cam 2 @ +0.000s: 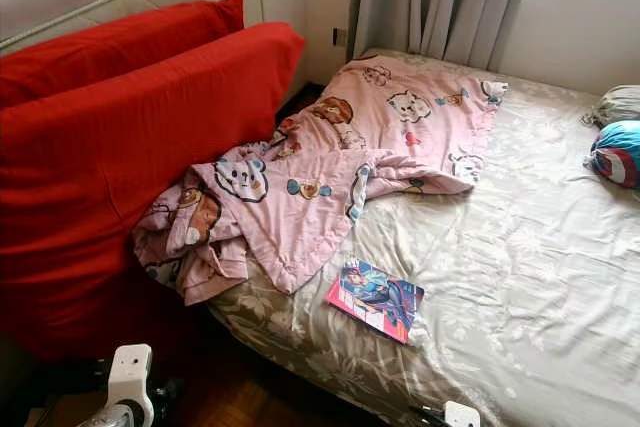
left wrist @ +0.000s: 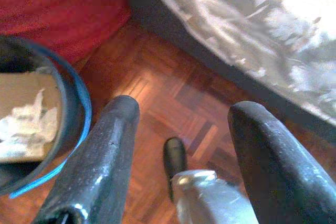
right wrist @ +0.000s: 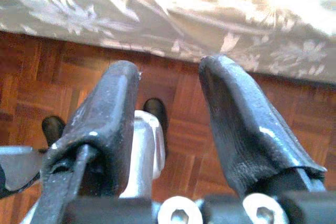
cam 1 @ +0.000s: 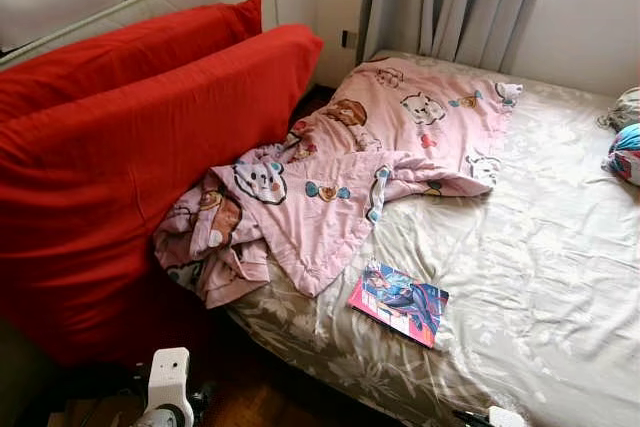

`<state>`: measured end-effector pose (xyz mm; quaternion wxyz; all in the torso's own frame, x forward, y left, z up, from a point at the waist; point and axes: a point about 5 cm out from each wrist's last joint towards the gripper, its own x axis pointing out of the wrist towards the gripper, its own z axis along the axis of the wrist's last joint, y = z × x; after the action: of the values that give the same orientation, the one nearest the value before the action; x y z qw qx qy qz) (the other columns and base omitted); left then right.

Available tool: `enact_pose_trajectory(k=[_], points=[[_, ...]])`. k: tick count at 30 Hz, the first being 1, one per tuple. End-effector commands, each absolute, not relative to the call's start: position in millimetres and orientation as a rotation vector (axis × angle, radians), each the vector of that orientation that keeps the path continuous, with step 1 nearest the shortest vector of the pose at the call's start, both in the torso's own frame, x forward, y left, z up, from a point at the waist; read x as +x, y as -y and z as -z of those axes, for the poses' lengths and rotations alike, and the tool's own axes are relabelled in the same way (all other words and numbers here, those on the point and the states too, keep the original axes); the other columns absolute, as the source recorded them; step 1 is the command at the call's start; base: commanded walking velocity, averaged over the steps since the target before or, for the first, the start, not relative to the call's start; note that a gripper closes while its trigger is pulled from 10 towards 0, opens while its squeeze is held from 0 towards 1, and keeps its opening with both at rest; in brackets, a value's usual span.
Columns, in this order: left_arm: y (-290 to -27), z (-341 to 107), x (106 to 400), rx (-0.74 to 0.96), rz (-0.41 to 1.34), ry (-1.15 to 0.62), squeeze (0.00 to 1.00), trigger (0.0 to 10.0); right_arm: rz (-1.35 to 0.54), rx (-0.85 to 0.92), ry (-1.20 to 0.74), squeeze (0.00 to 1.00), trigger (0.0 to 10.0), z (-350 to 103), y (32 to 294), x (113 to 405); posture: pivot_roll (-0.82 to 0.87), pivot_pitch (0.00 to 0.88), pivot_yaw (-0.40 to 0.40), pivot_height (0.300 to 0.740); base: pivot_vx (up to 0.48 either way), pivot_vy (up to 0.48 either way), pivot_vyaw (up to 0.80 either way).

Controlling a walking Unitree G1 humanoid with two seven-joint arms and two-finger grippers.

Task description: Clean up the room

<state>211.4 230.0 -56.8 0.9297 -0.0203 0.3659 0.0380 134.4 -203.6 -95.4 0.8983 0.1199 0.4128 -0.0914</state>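
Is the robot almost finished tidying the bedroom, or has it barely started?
Barely started, it seems. Nothing looks tidied yet: the pink cartoon blanket lies crumpled on the bed, hanging over its edge, and a colourful book sits near the bed's corner. Nothing is in hand: the left claw and right claw are open, empty, above the wooden floor. Blanket and book remain.

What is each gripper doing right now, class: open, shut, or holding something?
Left gripper: open, holding nothing, above the wooden floor.
Right gripper: open, holding nothing.
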Motion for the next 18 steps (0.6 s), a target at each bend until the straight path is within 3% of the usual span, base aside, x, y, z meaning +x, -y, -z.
enact_pose_trajectory(k=[1, 3, 5, 7, 18], points=[[-229.1, 51.4, 217.7, -0.061, -0.074, -0.687, 0.00, 10.0, 0.186, 0.246, -0.822, 0.00, 10.0, 94.0, 204.6, 133.7, 0.02, 0.000, -0.032, 0.740, 0.000, 0.000, 0.00], [-229.0, 46.1, 223.3, -0.077, -0.071, -0.634, 0.00, 10.0, 0.179, 0.236, -0.769, 0.00, 10.0, 88.0, 207.8, 146.1, 0.02, 0.000, -0.034, 0.740, 0.000, 0.000, 0.00], [-229.8, 38.6, 230.2, -0.086, -0.070, -0.564, 0.00, 10.0, 0.159, 0.215, -0.620, 0.00, 10.0, 60.5, 218.7, 199.9, 0.02, 0.000, -0.034, 0.740, 0.000, 0.000, 0.00], [-231.8, 32.2, 235.1, -0.087, -0.074, -0.507, 0.00, 10.0, 0.142, 0.206, -0.531, 0.00, 10.0, 42.7, 222.7, 225.9, 0.03, 0.000, -0.035, 0.740, 0.000, 0.000, 0.00], [-235.3, 0.6, 245.4, -0.062, -0.066, -0.221, 0.00, 10.0, 0.075, 0.157, -0.317, 0.00, 10.0, 16.1, 213.3, 250.0, 0.04, 0.005, -0.046, 0.740, 0.000, 0.000, 0.00]])
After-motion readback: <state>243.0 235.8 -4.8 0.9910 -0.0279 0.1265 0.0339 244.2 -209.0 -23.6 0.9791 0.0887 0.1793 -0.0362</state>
